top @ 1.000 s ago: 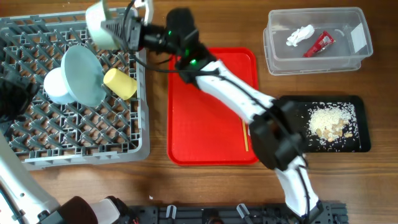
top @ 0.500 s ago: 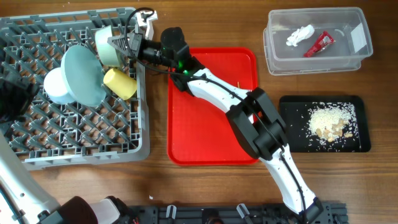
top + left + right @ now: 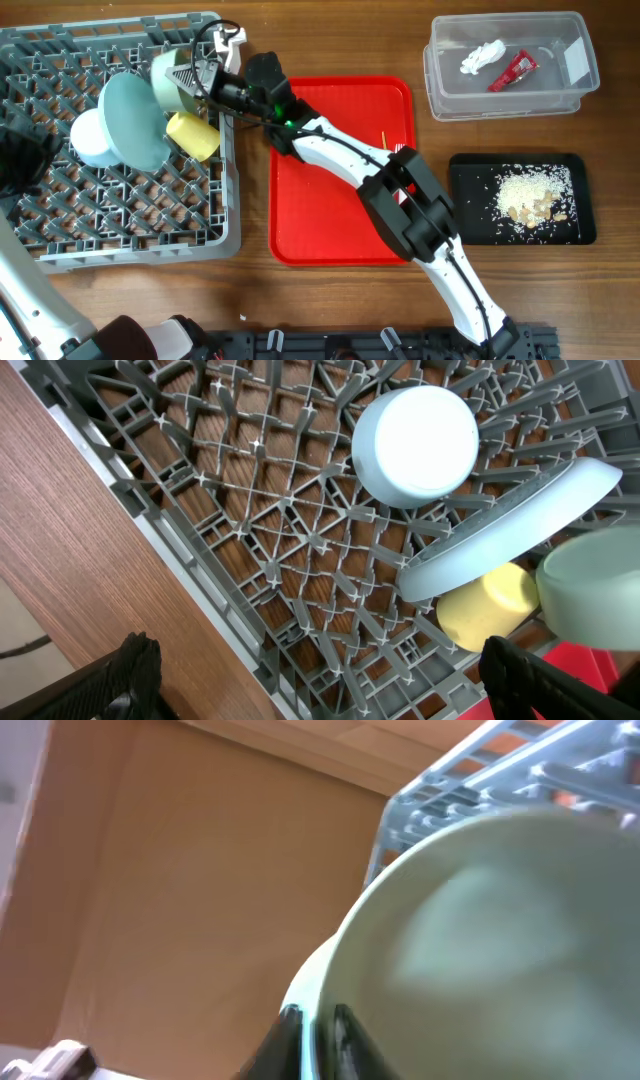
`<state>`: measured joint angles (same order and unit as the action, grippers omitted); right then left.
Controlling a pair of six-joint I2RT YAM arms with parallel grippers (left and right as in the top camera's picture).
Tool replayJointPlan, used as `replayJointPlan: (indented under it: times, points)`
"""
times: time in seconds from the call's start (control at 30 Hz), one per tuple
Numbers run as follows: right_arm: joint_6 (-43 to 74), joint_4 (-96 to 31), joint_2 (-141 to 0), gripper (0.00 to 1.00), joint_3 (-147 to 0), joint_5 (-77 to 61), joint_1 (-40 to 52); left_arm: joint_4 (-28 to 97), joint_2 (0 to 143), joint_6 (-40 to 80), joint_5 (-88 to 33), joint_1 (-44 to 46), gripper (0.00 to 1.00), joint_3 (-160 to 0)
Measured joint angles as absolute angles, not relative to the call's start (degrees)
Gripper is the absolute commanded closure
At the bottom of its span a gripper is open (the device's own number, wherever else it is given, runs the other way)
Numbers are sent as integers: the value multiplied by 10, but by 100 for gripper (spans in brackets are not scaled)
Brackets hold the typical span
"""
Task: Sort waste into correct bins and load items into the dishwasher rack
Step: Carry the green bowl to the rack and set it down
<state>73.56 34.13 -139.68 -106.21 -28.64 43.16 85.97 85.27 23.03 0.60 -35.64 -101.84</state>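
Observation:
My right gripper [image 3: 205,85] is starting to open on the rim of the pale green bowl [image 3: 172,82], which is on edge over the right side of the grey dishwasher rack [image 3: 120,240]. The green bowl is beside the pale-blue plate [image 3: 135,120] and above the yellow cup [image 3: 195,135]. The right wrist view shows the fingers [image 3: 318,1030] at the green bowl's rim [image 3: 480,940]. The small pale bowl [image 3: 85,140] lies upside down in the rack. My left gripper [image 3: 320,680] is open and empty above the rack's edge [image 3: 200,560]. A chopstick [image 3: 384,137] shows on the red tray, partly hidden.
The red tray [image 3: 330,220] lies right of the rack. The clear tub [image 3: 440,85] at the back right holds the white tissue [image 3: 482,57] and red wrapper [image 3: 512,72]. The black tray [image 3: 580,200] holds rice scraps [image 3: 527,195].
My right gripper has carried the green bowl down, from above the rack's far edge to beside the plate and cup. The left arm has not moved.

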Motion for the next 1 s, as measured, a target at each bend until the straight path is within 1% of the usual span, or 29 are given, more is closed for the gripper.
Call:
replayJointPlan:
  times: [0.03, 0.07, 0.17, 0.3, 0.47, 0.57, 0.7, 0.73, 0.77, 0.8, 0.83, 0.87, 0.9, 0.93, 1.0]
  points:
    - [732, 328, -1397, 73, -1062, -287, 430, 860, 853, 230, 6, -356, 0, -1018]
    - [730, 317, -1397, 72, -1062, -288, 427, 860, 853, 230, 6, -356, 0, -1018]
    - [703, 298, -1397, 72, -1062, -295, 419, 860, 853, 230, 6, -356, 0, -1018]
    - [692, 289, -1397, 73, -1062, -306, 403, 860, 853, 230, 6, -356, 0, -1018]
    - [672, 270, -1393, 72, -1062, -329, 376, 860, 853, 230, 6, -356, 0, -1018]
    - [633, 157, -1362, 71, -1063, -324, 366, 863, 853, 230, 6, -356, 0, -1018]
    - [569, 4, -1275, 67, -1062, -309, 341, 862, 853, 230, 0, -356, 0, -1018]
    - [554, -24, -1249, 61, -1062, -308, 329, 856, 853, 230, -8, -356, 0, -1018]
    - [544, -46, -1225, 42, -1063, -306, 315, 851, 853, 230, -21, -356, 0, -1018]
    - [527, -91, -1193, 0, -1064, -304, 293, 849, 853, 230, -50, -357, 0, -1018]
    - [510, -130, -1161, 0, -1065, -303, 266, 844, 853, 228, -83, -357, 0, -1018]
    - [497, -164, -1137, 0, -1066, -301, 240, 831, 853, 211, -146, -357, 0, -1018]
    - [484, -195, -1117, 0, -1066, -299, 212, 815, 853, 176, -224, -355, 0, -1018]
    - [474, -222, -1104, 0, -1067, -297, 184, 800, 853, 128, -328, -343, 0, -1018]
    - [467, -256, -1096, 0, -1067, -297, 147, 776, 853, 87, -416, -307, 1, -1018]
